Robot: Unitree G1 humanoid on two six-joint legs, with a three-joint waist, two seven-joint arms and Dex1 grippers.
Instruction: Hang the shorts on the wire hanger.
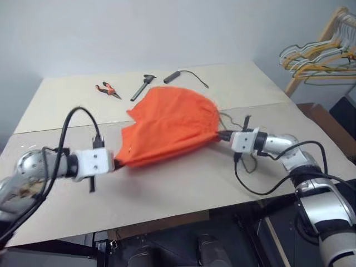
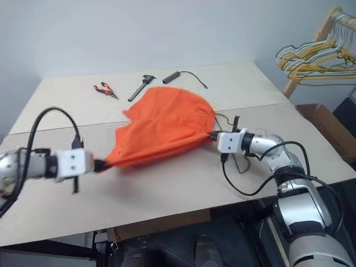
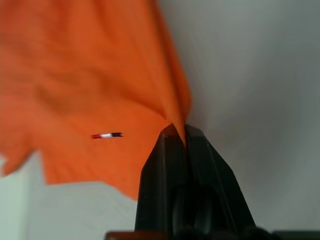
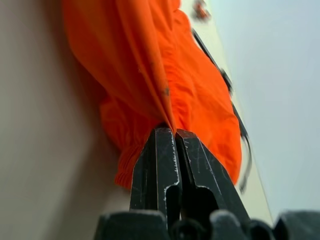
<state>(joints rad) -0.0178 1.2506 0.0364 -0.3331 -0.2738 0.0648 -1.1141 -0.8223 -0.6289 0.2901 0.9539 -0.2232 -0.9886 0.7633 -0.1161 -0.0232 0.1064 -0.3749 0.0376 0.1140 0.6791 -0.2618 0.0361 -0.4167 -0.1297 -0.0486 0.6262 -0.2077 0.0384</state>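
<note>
Orange fabric stretches between both arms: the left claw (image 1: pixel 115 162) is pressed together on one edge of the shorts (image 1: pixel 167 125), the right claw (image 1: pixel 218 136) pinching the gathered waistband at the other side. The shorts sag low over the pale counter (image 1: pixel 183 189). Part of the wire hanger (image 1: pixel 225 119) shows just beside the right claw. Farther back lie red-handled pliers (image 1: pixel 107 89) and two dark tools; coloured hangers (image 1: pixel 320 58) hang at the far right.

Orange-handled pliers (image 1: pixel 108 89), a dark tool (image 1: pixel 142 87) and a black cabled probe (image 1: pixel 172 76) at twelve o'clock; coloured hangers (image 1: pixel 317 58) at two o'clock
</note>
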